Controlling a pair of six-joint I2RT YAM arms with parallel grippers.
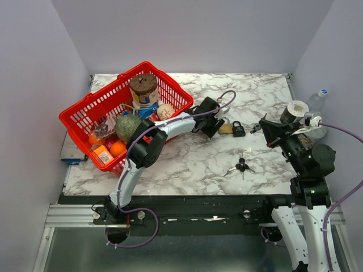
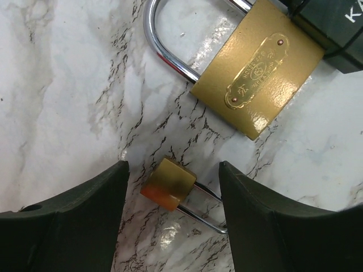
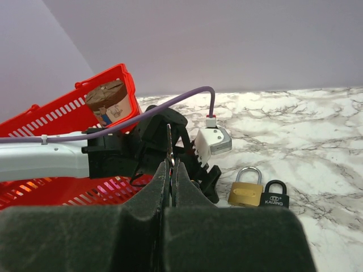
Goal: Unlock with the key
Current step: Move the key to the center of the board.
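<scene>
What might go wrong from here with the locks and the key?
1. The small lock lies flat and askew in the open left gripper; closing may shove or spin it.
2. The right gripper holds the key by a fingertip pinch; it may twist at insertion.
3. The brass lock sits close and could get bumped.
</scene>
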